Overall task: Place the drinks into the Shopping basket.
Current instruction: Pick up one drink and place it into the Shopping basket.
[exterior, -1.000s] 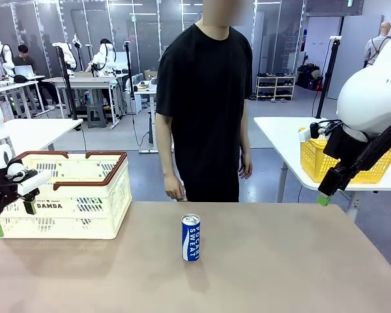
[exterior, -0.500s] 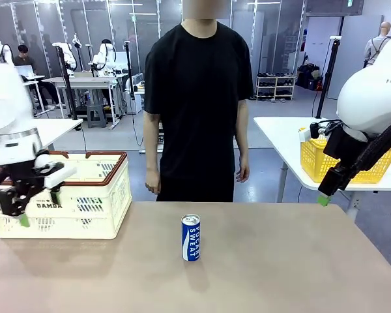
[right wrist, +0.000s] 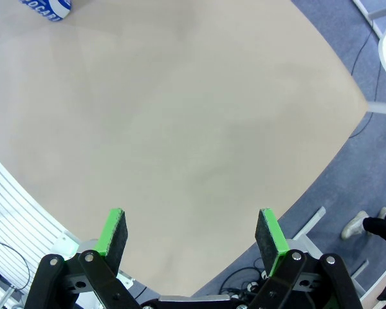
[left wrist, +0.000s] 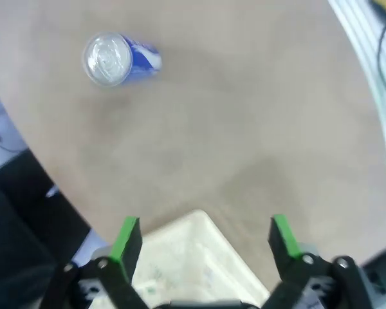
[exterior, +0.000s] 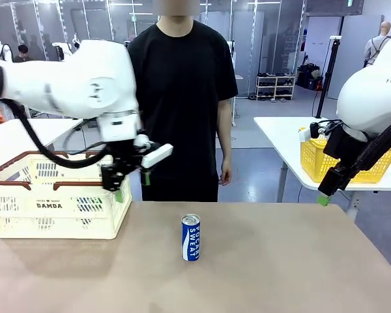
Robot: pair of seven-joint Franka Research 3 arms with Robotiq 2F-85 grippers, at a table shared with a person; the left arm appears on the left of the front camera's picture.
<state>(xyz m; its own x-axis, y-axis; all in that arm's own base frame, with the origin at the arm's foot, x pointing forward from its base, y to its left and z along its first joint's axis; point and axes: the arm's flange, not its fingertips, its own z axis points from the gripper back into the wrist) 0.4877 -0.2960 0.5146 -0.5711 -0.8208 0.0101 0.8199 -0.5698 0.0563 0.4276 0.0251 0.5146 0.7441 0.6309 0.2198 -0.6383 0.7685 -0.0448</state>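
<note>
A slim blue-and-white drink can [exterior: 191,237] with a silver top stands upright at the middle of the table; it also appears as the can [left wrist: 112,58] seen from above and as the can's base [right wrist: 46,8] at a picture corner. The cream Shopping basket [exterior: 52,203] with a brown rim sits at the table's left; its corner [left wrist: 193,257] lies just under my left gripper. My left gripper [exterior: 131,185] hangs open and empty above the basket's right end, left of the can. My right gripper [exterior: 332,186] is open and empty, raised off the table's right edge; its fingers [right wrist: 112,232] frame bare tabletop.
A person in a black shirt [exterior: 182,98] stands at the far side, hands down. A yellow mesh basket [exterior: 352,160] rests on a white table at the right. The table's right edge [right wrist: 334,129] drops to the floor.
My left arm has swung from the far left, across the front of the basket, to above its right end, nearer the can. The person has shifted left. The right arm has stayed still.
</note>
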